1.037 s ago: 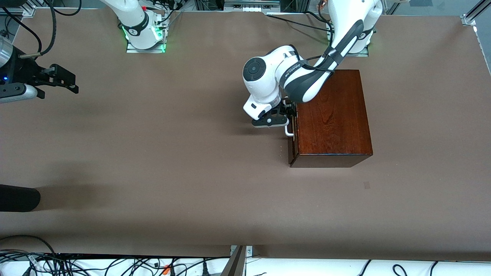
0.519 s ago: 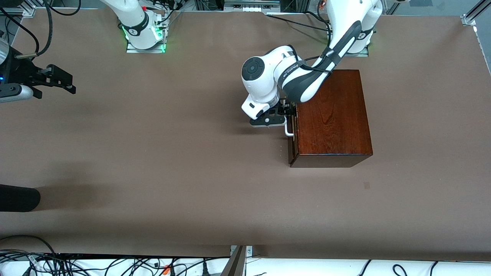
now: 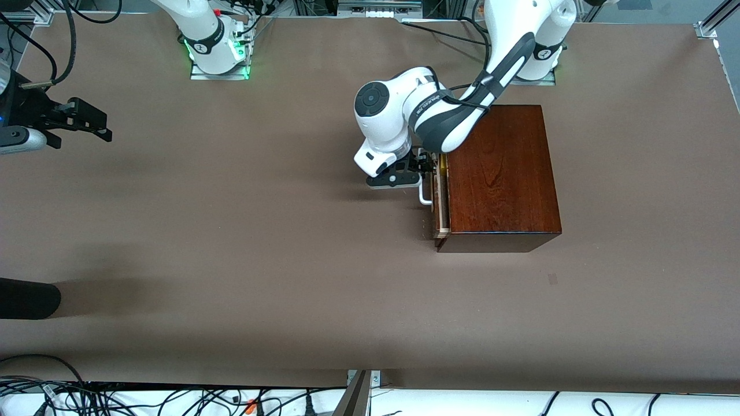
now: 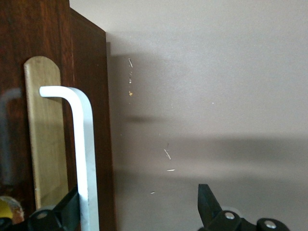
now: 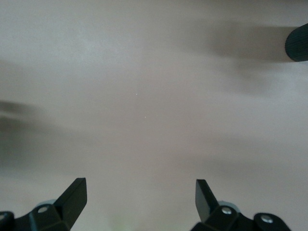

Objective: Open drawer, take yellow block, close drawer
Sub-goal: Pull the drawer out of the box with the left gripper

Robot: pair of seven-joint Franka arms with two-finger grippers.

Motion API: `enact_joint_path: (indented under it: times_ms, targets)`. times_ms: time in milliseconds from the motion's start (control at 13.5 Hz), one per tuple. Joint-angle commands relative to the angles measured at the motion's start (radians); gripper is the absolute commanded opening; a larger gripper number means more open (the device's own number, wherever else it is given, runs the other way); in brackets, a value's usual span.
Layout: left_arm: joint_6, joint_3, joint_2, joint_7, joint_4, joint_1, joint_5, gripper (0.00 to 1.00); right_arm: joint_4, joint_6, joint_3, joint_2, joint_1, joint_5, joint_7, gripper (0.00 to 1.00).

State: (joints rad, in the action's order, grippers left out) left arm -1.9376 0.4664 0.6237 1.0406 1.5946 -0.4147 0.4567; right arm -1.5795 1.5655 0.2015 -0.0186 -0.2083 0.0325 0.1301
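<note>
A: Right gripper (image 3: 87, 122)?

B: Parked over the table (image 3: 231, 260) edge at the right arm's end, near the robots' corner. Fingers spread, nothing between them. Waiting, clear of the working area.

A: Left gripper (image 3: 425, 173)?

B: At the drawer (image 3: 440, 202) front of the wooden box (image 3: 500, 173), toward the left arm's end. Fingers spread, one finger hooked inside the white handle (image 4: 79, 154), not pinching it. Looks like a hook-and-pull.

A: Drawer state?

B: Out a sliver; a pale strip of tray shows past the box front. Opening step, early I'd judge.

A: Yellow block (image 4: 6, 211)?

B: In the drawer. Only a yellow bit shows in the left wrist view. Gap too narrow to reach in.
</note>
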Motion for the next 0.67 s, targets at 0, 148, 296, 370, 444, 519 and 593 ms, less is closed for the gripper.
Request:
enact_joint_path:
  times_ms: [0, 148, 296, 370, 444, 519, 593]
  targets:
    - [-0.006, 0.006, 0.065, 0.038, -0.091, -0.05, 0.01, 1.0, 0.016, -0.012, 0.001, -0.006, 0.009, 0.02, 0.003, 1.0]
    - [-0.006, 0.006, 0.077, 0.053, -0.114, -0.061, 0.007, 1.0, 0.015, -0.012, 0.002, -0.006, 0.009, 0.018, 0.003, 1.0]
    - [-0.006, 0.006, 0.096, 0.067, -0.14, -0.084, 0.007, 1.0, 0.015, -0.012, 0.002, -0.006, 0.013, 0.018, 0.003, 1.0]
    - [-0.006, 0.006, 0.103, 0.075, -0.148, -0.087, 0.007, 1.0, 0.015, -0.012, 0.002, -0.006, 0.015, 0.018, 0.003, 1.0]
    - [-0.006, 0.006, 0.11, 0.081, -0.16, -0.09, 0.007, 1.0, 0.015, -0.012, 0.001, -0.007, 0.015, 0.02, 0.003, 1.0]
    - [-0.006, 0.006, 0.114, 0.082, -0.168, -0.101, 0.005, 1.0, 0.016, -0.012, 0.002, -0.007, 0.017, 0.018, 0.003, 1.0]
    - [-0.004, 0.005, 0.122, 0.082, -0.18, -0.104, -0.009, 1.0, 0.016, -0.01, 0.002, -0.006, 0.017, 0.018, 0.003, 1.0]
